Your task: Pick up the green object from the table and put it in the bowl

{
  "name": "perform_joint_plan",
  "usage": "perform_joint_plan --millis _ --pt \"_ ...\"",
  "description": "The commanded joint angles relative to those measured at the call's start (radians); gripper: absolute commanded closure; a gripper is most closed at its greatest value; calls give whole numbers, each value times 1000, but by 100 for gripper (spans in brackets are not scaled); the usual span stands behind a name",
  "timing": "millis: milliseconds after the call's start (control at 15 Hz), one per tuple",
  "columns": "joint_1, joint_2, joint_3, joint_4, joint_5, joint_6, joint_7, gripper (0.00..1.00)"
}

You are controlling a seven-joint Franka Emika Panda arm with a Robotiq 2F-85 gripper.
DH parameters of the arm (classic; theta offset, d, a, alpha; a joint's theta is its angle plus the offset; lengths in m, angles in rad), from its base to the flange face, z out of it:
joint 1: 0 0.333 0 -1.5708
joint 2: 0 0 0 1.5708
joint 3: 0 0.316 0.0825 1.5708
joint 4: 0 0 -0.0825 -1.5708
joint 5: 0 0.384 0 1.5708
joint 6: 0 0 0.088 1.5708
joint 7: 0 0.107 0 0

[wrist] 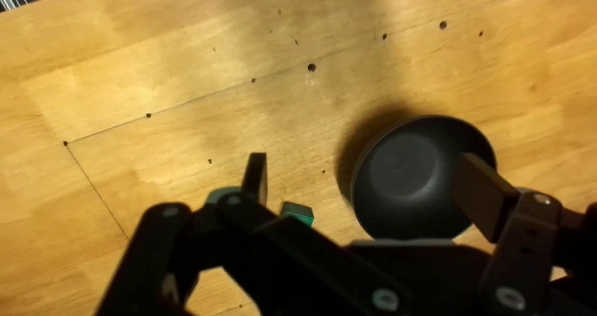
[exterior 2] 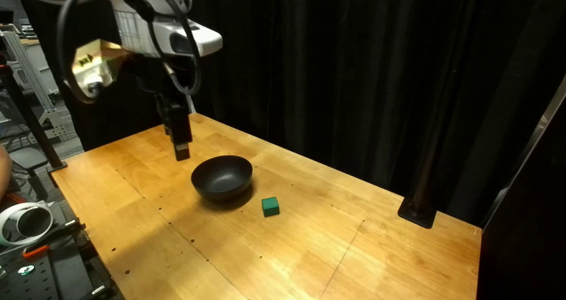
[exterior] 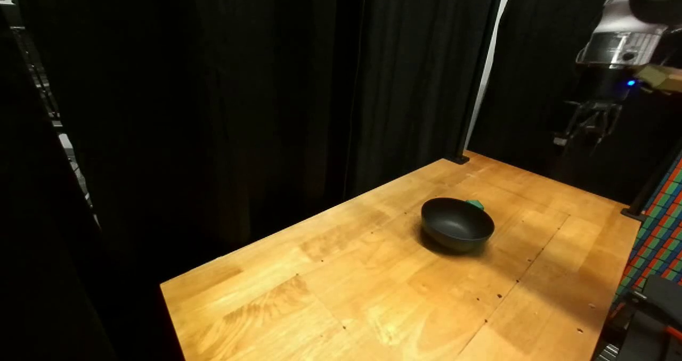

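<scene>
**Lateral Offset Before Descent**

We found the gripper (wrist: 366, 174) raised above the table (exterior 2: 309, 247), its fingers (wrist: 485, 195) spread wide with nothing held between them. In the wrist view, one finger overlapped the bowl (wrist: 403, 164), while the opposite finger appeared near the green block (wrist: 297, 211); linkage (wrist: 317, 255) hid part of the block. As that camera showed it, bowl and block lay roughly along the fingers' closing direction. In an exterior view, the bowl (exterior 2: 222, 178) stood nearer the gripper than the block (exterior 2: 270, 206), which sat on the table just beside the bowl, not touching it. We saw no distinct long axis on the compact block, so we judged that the bowl, rather than the block's shape, governed the alignment. The next move, in our judgement, called for a shift toward the block's side before lowering; a straight descent risked setting the bowl-side finger against the bowl.
</scene>
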Motion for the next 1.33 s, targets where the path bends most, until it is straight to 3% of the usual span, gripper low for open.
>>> perform_joint_plan --millis 0,267,467,867,1267 --pt "-11 241 29 84 23 209 106 0" --pt "-9 480 33 182 3 417 184 0" --pt "-9 631 32 280 38 489 220 0" --pt "-36 815 54 448 132 462 232 0" --pt "-58 907 67 529 168 455 234 0"
